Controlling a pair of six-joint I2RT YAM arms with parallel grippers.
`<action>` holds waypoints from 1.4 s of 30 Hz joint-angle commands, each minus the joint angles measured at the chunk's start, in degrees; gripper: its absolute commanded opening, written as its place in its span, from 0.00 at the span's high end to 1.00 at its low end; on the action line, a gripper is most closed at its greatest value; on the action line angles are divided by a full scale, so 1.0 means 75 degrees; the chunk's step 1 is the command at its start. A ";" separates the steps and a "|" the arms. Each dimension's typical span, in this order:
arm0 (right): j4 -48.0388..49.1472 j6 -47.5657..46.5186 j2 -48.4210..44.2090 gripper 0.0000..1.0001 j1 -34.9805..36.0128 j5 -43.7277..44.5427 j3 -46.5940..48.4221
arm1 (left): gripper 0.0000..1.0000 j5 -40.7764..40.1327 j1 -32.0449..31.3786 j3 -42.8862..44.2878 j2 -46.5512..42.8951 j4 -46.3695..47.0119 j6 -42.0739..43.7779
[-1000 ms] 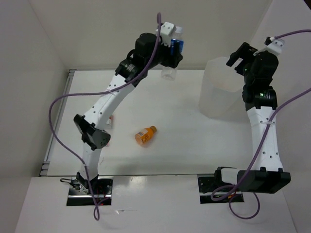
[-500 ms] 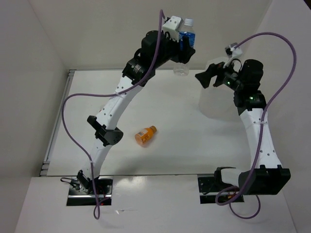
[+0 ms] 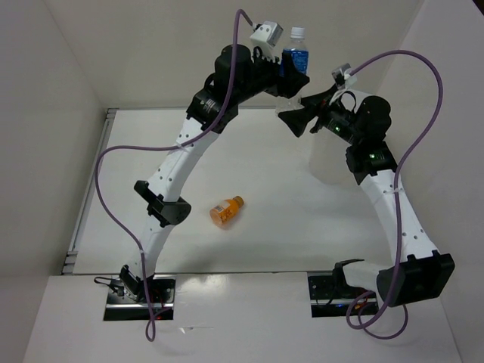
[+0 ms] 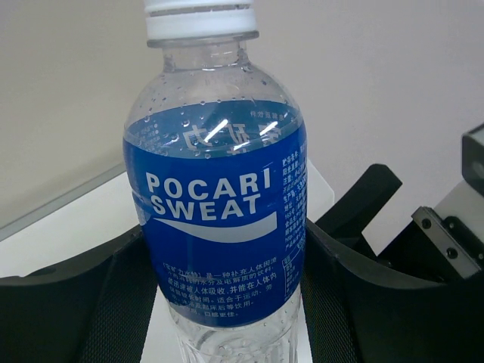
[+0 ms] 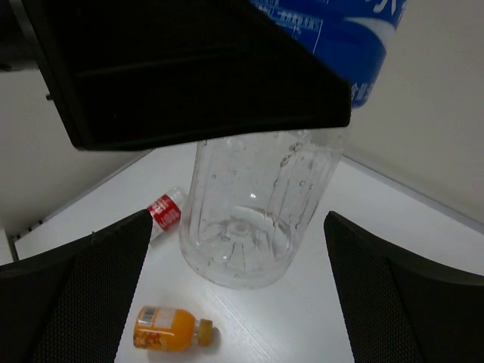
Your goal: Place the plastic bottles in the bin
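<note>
On the table (image 3: 287, 219), 1 stubby orange bottle (image 3: 226, 210) lay on its side, left of centre. The right wrist view also caught a red-label bottle (image 5: 165, 212) lying on the table near it. Further right, high above the surface, the left gripper (image 3: 291, 76) pinched the blue-label bottle (image 3: 296, 57) around its middle. The bottle was upright, white cap on top, with the 2 fingers (image 4: 68, 302) against the label's sides. Just right of it, the right gripper (image 3: 302, 110) hung with jaws spread wide, holding nothing, pointed toward that bottle. The bin (image 3: 329, 162) stood on the table's right side, partly hidden behind the right arm.
</note>
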 commanded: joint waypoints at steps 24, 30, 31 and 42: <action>0.0378 0.0665 0.0077 0.74 0.0675 0.3014 0.0492 | 0.00 0.0490 -0.0015 0.0704 -0.0415 -0.0842 0.0579; -0.0523 0.0443 -0.0063 0.74 0.0008 0.4277 0.0797 | 0.00 -0.1150 0.0277 0.0857 -0.0943 -0.2598 0.0967; -0.0652 0.0292 -0.0064 0.74 -0.0248 0.4524 0.0797 | 0.00 -0.1884 0.0382 0.0857 -0.1071 -0.3250 0.0839; -0.1063 0.0162 0.0556 0.71 -0.1691 0.5465 0.0270 | 0.00 -0.4085 0.2138 -0.5514 -0.4767 -0.2945 -0.0791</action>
